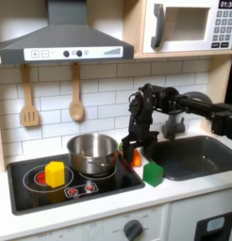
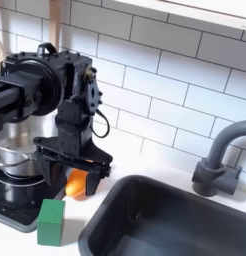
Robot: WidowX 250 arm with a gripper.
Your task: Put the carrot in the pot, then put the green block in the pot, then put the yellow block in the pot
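- White tile backs a toy kitchen, and we see a pale counter (image 1: 52, 218) carrying a black stovetop (image 1: 33, 188) toward its left end and a dark sink (image 1: 198, 155) toward its right, as the first exterior view shows them.
- Two wooden utensils (image 1: 29, 105) hang on the tile above the stovetop, under a grey hood (image 1: 66, 42); a microwave (image 1: 189, 24) sits at the upper right of the first exterior view.
- We find the pot (image 1: 92, 153) standing on the back right of the stovetop, upright, its mouth open.
- On the front left burner rests the yellow block (image 1: 55, 173), well apart from the pot.
- At the counter's front, between the stovetop's right edge and the sink's near corner, sits the green block (image 1: 153, 173); in the second exterior view it is at the bottom left (image 2: 50, 222).
- The black arm reaches in from the first exterior view's right, and its gripper (image 1: 134, 149) hangs low just beside the pot, over the strip of counter between stovetop and sink.
- The carrot (image 2: 75, 184) shows as an orange patch between the gripper's fingers in the second exterior view; the gripper (image 2: 73, 180) is not closed on it, though the fingers hide most of it.
- A grey faucet (image 2: 220, 160) rises behind the sink.
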